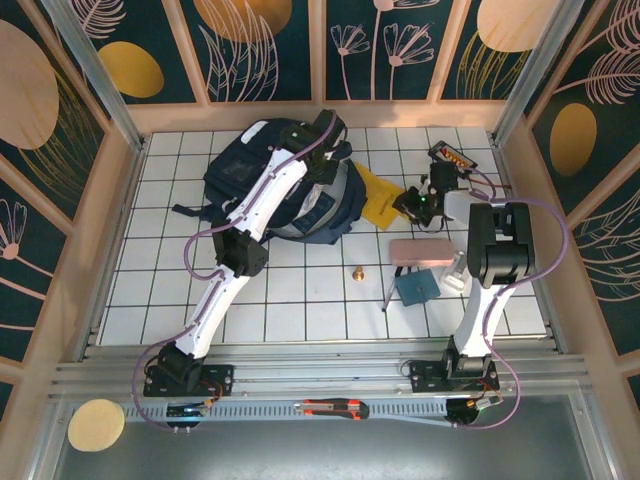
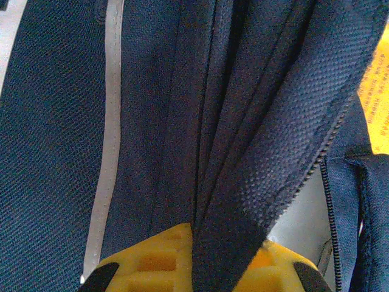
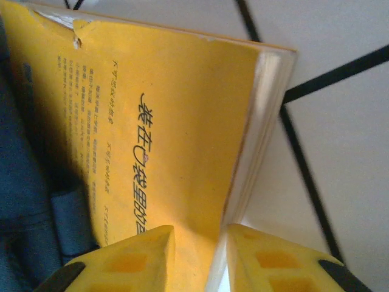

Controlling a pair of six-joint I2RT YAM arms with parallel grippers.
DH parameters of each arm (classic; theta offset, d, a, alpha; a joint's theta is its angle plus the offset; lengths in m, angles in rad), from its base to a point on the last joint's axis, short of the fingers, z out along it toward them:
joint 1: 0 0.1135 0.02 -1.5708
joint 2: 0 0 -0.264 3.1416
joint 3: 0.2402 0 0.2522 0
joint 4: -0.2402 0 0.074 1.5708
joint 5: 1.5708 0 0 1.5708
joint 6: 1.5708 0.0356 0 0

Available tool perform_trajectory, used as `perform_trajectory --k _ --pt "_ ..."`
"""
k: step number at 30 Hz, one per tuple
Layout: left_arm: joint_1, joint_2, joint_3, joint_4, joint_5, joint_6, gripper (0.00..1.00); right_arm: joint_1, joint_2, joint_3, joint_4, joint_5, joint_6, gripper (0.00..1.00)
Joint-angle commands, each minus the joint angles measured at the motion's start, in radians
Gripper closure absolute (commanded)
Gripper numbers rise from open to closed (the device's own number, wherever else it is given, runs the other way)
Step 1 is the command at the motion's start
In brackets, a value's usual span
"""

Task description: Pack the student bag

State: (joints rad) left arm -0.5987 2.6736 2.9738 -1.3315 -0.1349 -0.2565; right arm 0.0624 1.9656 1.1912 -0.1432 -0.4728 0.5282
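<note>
- Step in hand — getting the yellow book into the bag. The left gripper is clamped tight on a fold of the student bag beside its zipper, seemingly to hold the mouth up.
- Bag lies toward 11 o'clock on the tiled table; the book lies flat at its 3 o'clock, touching its flank.
- Right gripper straddles the book's page edge, jaws narrowed to a slim gap. Whether the pads bite yet, I cannot tell.
- Next move, as I judge it, calls for a firm pinch, then a lift and swing toward 9 o'clock into the held opening.
- Wrist views give both grips and the printed cover; the top view adds the layout — a pink case at the book's 5 o'clock.
</note>
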Motion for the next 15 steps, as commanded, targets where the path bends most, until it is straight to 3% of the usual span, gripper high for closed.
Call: perform_trajectory --k 1,6,9,15 --pt "0.011 0.023 0.023 0.037 0.001 -0.009 1.0 0.022 -0.044 -0.03 0.097 -0.039 0.014 0.74" --pt "0.009 0.029 0.022 0.036 0.0 -0.008 1.0 0.024 -0.058 -0.054 0.142 -0.064 0.024 0.81" --pt "0.007 0.028 0.02 0.033 -0.003 -0.009 1.0 0.025 -0.056 -0.059 0.142 -0.053 0.02 1.0" --pt "0.007 0.009 0.024 0.023 -0.052 -0.014 1.0 0.024 -0.108 -0.083 0.126 0.007 0.016 1.0"
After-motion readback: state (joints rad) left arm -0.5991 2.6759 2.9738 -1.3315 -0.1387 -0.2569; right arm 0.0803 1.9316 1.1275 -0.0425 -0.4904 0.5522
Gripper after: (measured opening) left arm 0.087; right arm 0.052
